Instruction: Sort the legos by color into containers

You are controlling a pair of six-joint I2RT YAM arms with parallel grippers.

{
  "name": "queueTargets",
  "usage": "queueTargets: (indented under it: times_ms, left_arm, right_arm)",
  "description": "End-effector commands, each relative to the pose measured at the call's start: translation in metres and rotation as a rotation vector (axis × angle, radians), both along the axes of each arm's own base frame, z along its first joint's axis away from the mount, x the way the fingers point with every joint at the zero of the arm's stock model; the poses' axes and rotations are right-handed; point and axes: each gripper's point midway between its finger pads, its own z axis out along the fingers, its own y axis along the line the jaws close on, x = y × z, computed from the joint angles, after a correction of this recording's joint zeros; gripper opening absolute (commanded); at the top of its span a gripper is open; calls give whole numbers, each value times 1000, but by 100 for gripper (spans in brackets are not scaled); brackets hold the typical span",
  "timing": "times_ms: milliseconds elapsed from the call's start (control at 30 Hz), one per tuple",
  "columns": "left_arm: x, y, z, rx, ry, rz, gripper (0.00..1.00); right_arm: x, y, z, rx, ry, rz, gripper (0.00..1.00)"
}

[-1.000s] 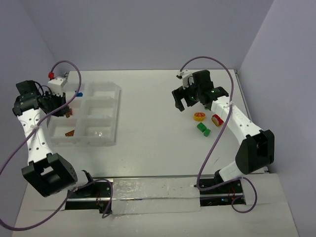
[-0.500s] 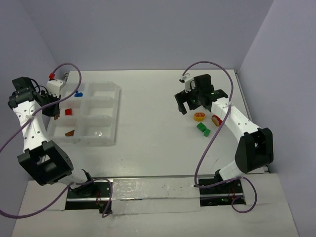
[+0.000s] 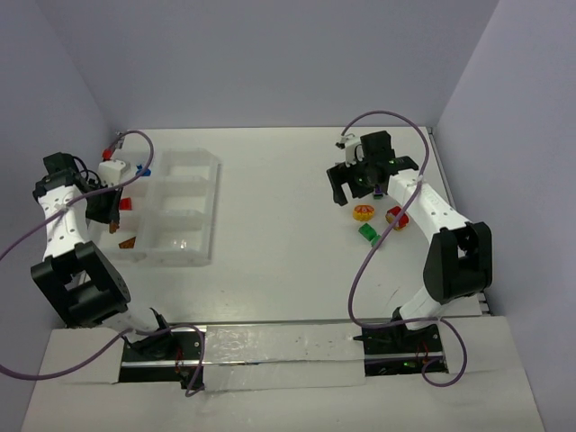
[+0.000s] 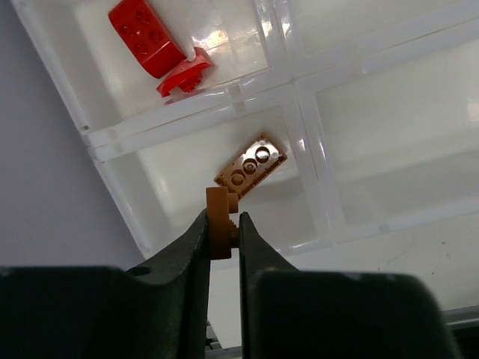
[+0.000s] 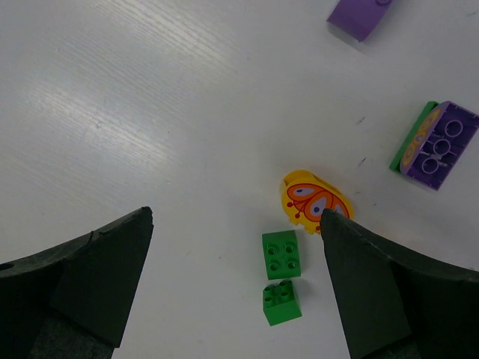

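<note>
Directly beyond the left gripper [image 4: 223, 232], clamped on an orange piece [image 4: 219, 215], an orange brick [image 4: 251, 166] lies in the tray [image 4: 293, 131], whose outer wall is just left; red bricks [image 4: 146, 37] sit past a divider. The right gripper [image 5: 236, 218] gapes over green pieces [image 5: 282, 256].

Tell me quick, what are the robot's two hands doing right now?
Left gripper: closed, holding a small orange lego.
Right gripper: open, holding nothing.

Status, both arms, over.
Left gripper shut on orange piece, above tray compartment holding orange brick. Right gripper open, empty, over green legos. Nothing blocking.
</note>
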Motion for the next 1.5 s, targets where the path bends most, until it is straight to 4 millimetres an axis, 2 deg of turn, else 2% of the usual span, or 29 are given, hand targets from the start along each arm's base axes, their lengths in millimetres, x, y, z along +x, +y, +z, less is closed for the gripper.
queueTargets:
  times_ms: [0, 167, 233, 267, 400, 500, 533, 567, 600, 667, 733, 833, 900, 1000, 1167, 1300, 1467]
  left_arm:
    - [13, 3, -10, -5, -8, 18, 27]
    - [12, 1, -26, -32, 46, 23, 40]
    - [13, 0, -26, -43, 44, 17, 49]
    - [15, 0, -24, -40, 33, 13, 53]
    - [23, -7, -2, -74, -12, -1, 57]
    - [42, -26, 34, -117, -109, -32, 59]
    - [48, -33, 44, -116, -136, -43, 59]
    - [58, -45, 60, -111, -182, -70, 59]
    - [64, -54, 70, -108, -213, -89, 59]
    - [75, -77, 84, -111, -263, -130, 59]
    - [85, -96, 98, -109, -323, -160, 60]
    - [92, -127, 108, -124, -355, -212, 60]
    - [96, -142, 113, -143, -368, -228, 60]
    - [100, -154, 113, -170, -363, -243, 60]
    - [105, -162, 117, -205, -364, -236, 60]
    - [104, -167, 119, -224, -364, -231, 60]
    - [100, -169, 117, -231, -355, -228, 60]
  right_arm:
    - [8, -7, 10, -4, -11, -20, 100]
    - [-1, -23, -1, -39, 26, -60, 100]
    - [-4, -30, -4, -60, 35, -79, 100]
    - [-7, -35, -5, -71, 40, -88, 100]
    - [-13, -51, -4, -99, 39, -115, 100]
    - [-22, -79, -8, -135, 61, -175, 100]
    - [-23, -82, -8, -144, 62, -178, 100]
    - [-25, -94, -9, -160, 72, -205, 100]
    - [-27, -106, -11, -170, 84, -235, 100]
    - [-29, -114, -13, -183, 98, -245, 100]
    - [-33, -132, -20, -224, 122, -267, 98]
    - [-34, -149, -31, -273, 167, -267, 95]
    - [-30, -156, -39, -297, 190, -251, 93]
    - [-22, -159, -47, -325, 220, -216, 89]
    - [-15, -167, -65, -365, 269, -197, 87]
    - [-7, -173, -75, -393, 281, -192, 77]
    - [-7, -183, -83, -399, 311, -181, 42]
